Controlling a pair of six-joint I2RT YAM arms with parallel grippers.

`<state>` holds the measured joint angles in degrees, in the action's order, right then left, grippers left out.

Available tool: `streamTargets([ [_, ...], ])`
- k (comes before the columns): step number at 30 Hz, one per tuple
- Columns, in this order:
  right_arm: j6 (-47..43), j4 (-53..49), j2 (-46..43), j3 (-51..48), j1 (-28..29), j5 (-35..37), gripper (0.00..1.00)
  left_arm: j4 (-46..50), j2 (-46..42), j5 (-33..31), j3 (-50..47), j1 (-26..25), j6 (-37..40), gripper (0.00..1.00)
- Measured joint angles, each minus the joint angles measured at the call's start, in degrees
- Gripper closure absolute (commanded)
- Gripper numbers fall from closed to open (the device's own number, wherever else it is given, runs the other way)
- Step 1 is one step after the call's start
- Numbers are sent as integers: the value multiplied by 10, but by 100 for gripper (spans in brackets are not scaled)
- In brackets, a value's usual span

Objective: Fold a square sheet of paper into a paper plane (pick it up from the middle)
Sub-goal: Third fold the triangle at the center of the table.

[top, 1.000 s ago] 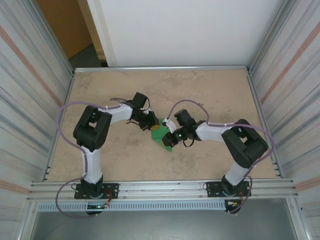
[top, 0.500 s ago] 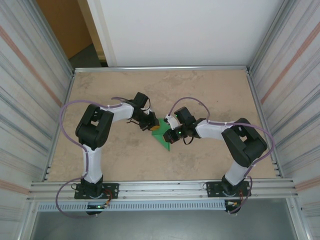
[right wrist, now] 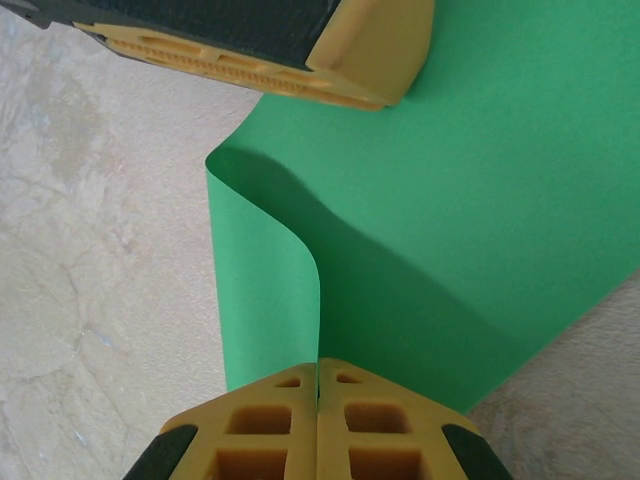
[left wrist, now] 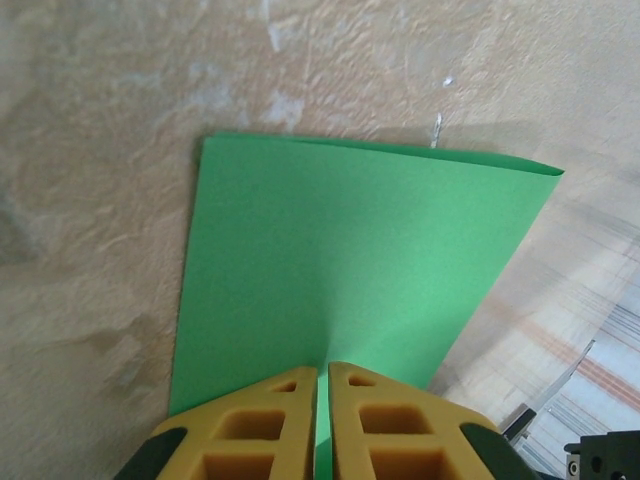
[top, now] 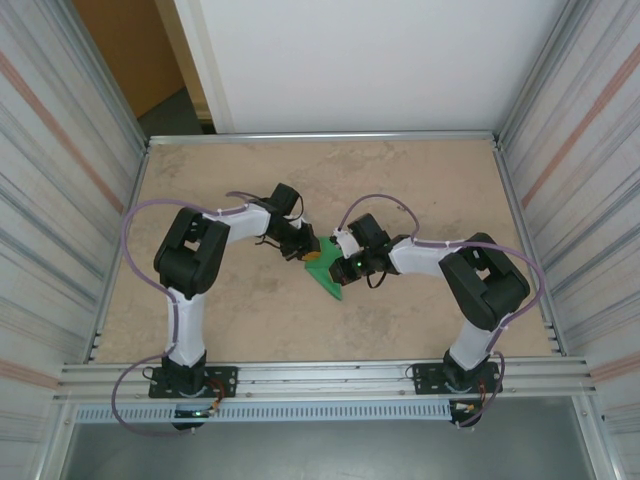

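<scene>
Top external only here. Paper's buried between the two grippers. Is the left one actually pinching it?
Observer: Yes. In the left wrist view the left gripper is shut on the near edge of the green sheet, with paper showing in the slit between its pads.
Operator: And the right?
Observer: In its own wrist view the right gripper is shut on the side opposite the left one.
Operator: Sheet flat?
Observer: No. At the right gripper it bows up in a soft curl, not a pressed crease.

paper [top: 326, 277] mid-table, open tabletop [top: 420, 175] around, walls [top: 70, 170] flanking
</scene>
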<state>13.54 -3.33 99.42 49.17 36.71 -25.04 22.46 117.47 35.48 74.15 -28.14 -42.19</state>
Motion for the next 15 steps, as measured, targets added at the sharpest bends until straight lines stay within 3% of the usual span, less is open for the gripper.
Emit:
streamTargets([
  [15,10,-13,15,9,0,4,100,3,1,0,2,0,5,89],
])
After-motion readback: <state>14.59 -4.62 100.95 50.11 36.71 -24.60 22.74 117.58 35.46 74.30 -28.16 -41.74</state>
